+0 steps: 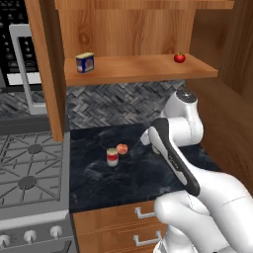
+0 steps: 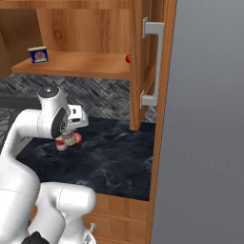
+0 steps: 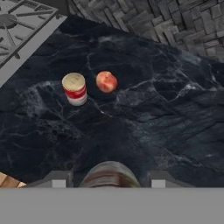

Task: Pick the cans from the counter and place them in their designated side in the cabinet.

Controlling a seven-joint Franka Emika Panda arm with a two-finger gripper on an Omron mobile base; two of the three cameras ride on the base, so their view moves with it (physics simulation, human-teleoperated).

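1. So far neither can stands in the cabinet [image 1: 54,74], as far as we can see; the whole placing part of the task looks to be ahead of us.
2. Between our fingers [image 3: 109,183] in the hand view sits a rounded, silver-topped thing with a greenish and reddish side, the multicoloured can [image 3: 109,174] by our reading. The fingers are closed on it from both sides, and it appears lifted clear of the surface [image 3: 144,127].
3. We judge this to be the carry step for the first can: it is picked, not yet delivered.
4. The red-and-white can [image 1: 112,157] stands upright on the dark marbled surface, near the stove top [image 1: 27,168] and just beside a small red-orange fruit [image 1: 122,148], apart from it by a narrow gap. It waits for a second trip.
5. The cabinet is open. Its plank shelf [image 1: 133,69] carries a squat blue-and-yellow tin [image 1: 85,63] toward its left end and a small red tomato [image 1: 179,58] toward its right end, well apart, with bare wood between them.
6. Those two items seem to mark the sides; we would guess the cans belong by the tin, though nothing in view confirms it.
7. Drawers below the surface are shut, so we cannot tell their contents.
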